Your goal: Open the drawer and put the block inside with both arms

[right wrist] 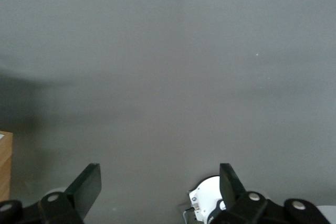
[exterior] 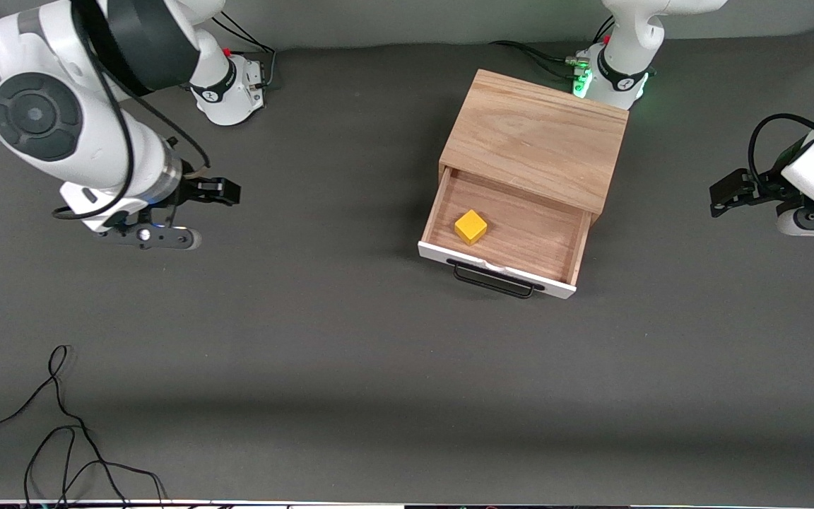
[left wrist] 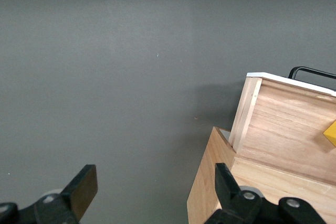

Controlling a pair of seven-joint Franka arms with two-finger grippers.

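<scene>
Nearest the front camera, a loose black cable (exterior: pixel 61 431) lies on the grey table (exterior: pixel 350 367), well apart from the wooden box (exterior: pixel 535 138) and clear of any work there.

Next comes the drawer (exterior: pixel 513 230), pulled out of the wooden box toward the front camera. Its white front and black bar handle (exterior: pixel 495 280) face that camera, so the light wood interior is exposed from above. The block (exterior: pixel 470 226) sits on the drawer floor, in the part toward the right arm's end of the table, upright and touching no wall. Judged from this layout, both task steps are complete: drawer open, block inside.

Level with the wooden box, both grippers stand off to either side. The left gripper (exterior: pixel 732 191) hangs over bare table beside the box, toward the left arm's end; its fingers (left wrist: pixel 84 187) are spread apart and hold nothing. The right gripper (exterior: pixel 198 212) hangs over bare table well apart from the box, toward the right arm's end; its fingers (right wrist: pixel 86 187) are spread wide and hold nothing. This spacing probably keeps both arms clear of the drawer.

Farthest from the camera, the two arm bases flank the box.
</scene>
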